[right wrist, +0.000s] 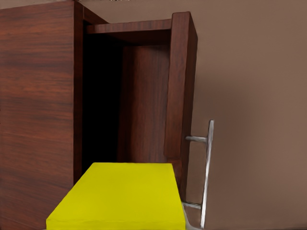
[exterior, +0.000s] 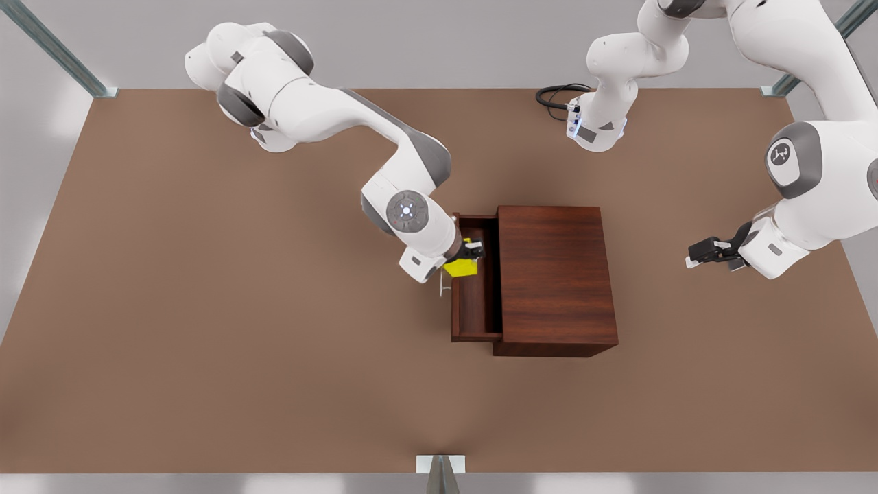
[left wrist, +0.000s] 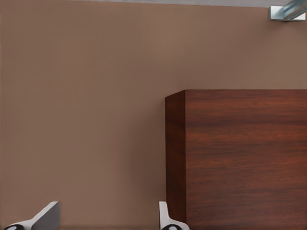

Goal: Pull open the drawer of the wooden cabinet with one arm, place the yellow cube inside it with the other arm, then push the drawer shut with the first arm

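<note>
You are seeing the right gripper (exterior: 469, 255) gripping the yellow cube (exterior: 459, 267) above the open drawer (exterior: 473, 302) while the left gripper (exterior: 694, 256) is waiting, fingers spread.

Brown matte tabletop (exterior: 206, 343), plain and evenly lit. Pale grey floor beyond its edges. Metal frame struts (exterior: 58, 51) at the far corners; one bracket (exterior: 440, 465) at the near edge.

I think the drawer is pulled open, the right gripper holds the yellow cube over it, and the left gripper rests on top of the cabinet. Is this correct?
Not entirely. The drawer is open and the right gripper holds the yellow cube over it, but the left gripper does not rest on the wooden cabinet. The front view shows it waiting apart from the cabinet, on the front view's right, over the table, jaws open.
</note>
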You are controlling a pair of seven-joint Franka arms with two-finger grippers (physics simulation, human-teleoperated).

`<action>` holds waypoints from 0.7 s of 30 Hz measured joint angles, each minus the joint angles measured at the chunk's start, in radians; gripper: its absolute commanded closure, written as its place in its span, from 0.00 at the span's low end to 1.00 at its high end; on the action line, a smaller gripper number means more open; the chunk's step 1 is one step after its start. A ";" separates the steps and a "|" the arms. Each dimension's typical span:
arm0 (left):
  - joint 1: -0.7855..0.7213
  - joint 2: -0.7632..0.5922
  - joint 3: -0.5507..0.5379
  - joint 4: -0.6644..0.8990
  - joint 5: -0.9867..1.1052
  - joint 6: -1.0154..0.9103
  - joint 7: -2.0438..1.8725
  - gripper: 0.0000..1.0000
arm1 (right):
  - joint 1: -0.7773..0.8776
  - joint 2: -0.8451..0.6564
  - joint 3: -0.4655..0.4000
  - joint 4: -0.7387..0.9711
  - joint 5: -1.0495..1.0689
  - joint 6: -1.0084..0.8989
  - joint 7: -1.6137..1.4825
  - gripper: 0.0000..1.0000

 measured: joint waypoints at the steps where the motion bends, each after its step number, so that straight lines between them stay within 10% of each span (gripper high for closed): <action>1: 0.000 0.000 0.000 0.000 0.000 0.000 0.000 0.00 | 0.005 0.008 0.000 0.002 0.000 0.013 0.038 0.40; 13: -0.001 0.001 0.004 -0.002 0.001 0.000 -0.001 0.00 | 0.038 0.053 -0.010 0.020 -0.002 0.146 0.375 0.39; 15: 0.000 0.002 0.006 -0.002 0.001 0.000 -0.001 0.00 | 0.038 0.053 -0.012 0.020 -0.003 0.155 0.414 0.00; 21: 0.000 0.002 0.006 -0.001 0.001 0.001 -0.002 0.00 | 0.038 0.053 -0.019 0.020 -0.009 0.163 0.505 0.00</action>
